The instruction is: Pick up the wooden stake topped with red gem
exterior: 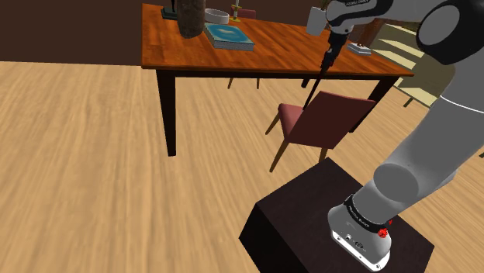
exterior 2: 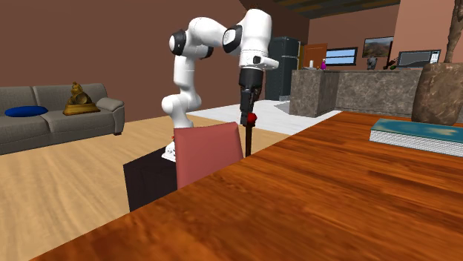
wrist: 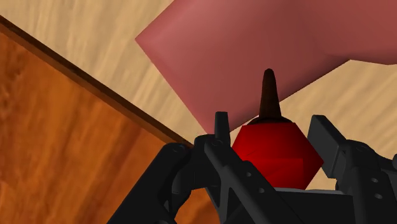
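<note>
Stake: the dark brown stake point(exterior 2: 248, 138) is hanging in the air with its point facing down and its red gem point(wrist: 277, 151) at the top, clear of the tabletop point(exterior: 271, 53).
Stake's place: in the shoulder view it point(exterior: 316, 84) is crossing the tabletop's front edge, with its lower end over the chair point(exterior: 326, 118). In the second exterior view it is showing just past the chair back point(exterior 2: 208, 152), beyond the tabletop's far edge point(exterior 2: 312, 193).
Hand: the black hand point(wrist: 275, 137) is gripping the stake at the gem, with one finger point(wrist: 222, 130) pressing on each side. The tapered tip point(wrist: 270, 95) is pointing away from the camera toward the red chair seat point(wrist: 242, 44).
Arm: the white arm is reaching from the dark stand point(exterior: 310, 225) and bending down, so the hand point(exterior 2: 251, 104) is pointing straight down over the chair.
Tabletop things: a blue-green book point(exterior: 229, 36), a mottled brown vase point(exterior: 188, 17) and a white bowl point(exterior: 216, 15) are sitting near the far corner, well apart from the hand point(exterior: 329, 56).
Room: a grey sofa point(exterior 2: 59, 111) with a golden figure point(exterior 2: 79, 100) and a blue cushion point(exterior 2: 24, 112) is standing against the brown wall, and a dark fridge point(exterior 2: 286, 67) is standing behind the arm.
</note>
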Motion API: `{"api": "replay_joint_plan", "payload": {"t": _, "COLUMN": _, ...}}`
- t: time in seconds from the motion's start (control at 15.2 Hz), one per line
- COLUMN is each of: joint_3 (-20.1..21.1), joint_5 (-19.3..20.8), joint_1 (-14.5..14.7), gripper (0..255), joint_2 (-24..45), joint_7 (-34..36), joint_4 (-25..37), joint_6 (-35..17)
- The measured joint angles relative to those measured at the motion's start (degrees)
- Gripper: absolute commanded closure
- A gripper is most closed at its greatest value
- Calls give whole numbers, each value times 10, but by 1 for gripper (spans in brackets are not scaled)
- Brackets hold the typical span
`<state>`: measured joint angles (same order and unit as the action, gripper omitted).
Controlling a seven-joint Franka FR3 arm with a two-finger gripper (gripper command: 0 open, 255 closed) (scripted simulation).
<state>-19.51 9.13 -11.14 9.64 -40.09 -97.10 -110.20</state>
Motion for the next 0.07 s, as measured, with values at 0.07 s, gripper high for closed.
{"api": "replay_joint_plan", "payload": {"t": 0.07, "joint_3": 0, "joint_5": 0, "joint_1": 0, "gripper": 255, "joint_2": -1, "joint_7": -1, "joint_4": 3, "joint_6": 3}}
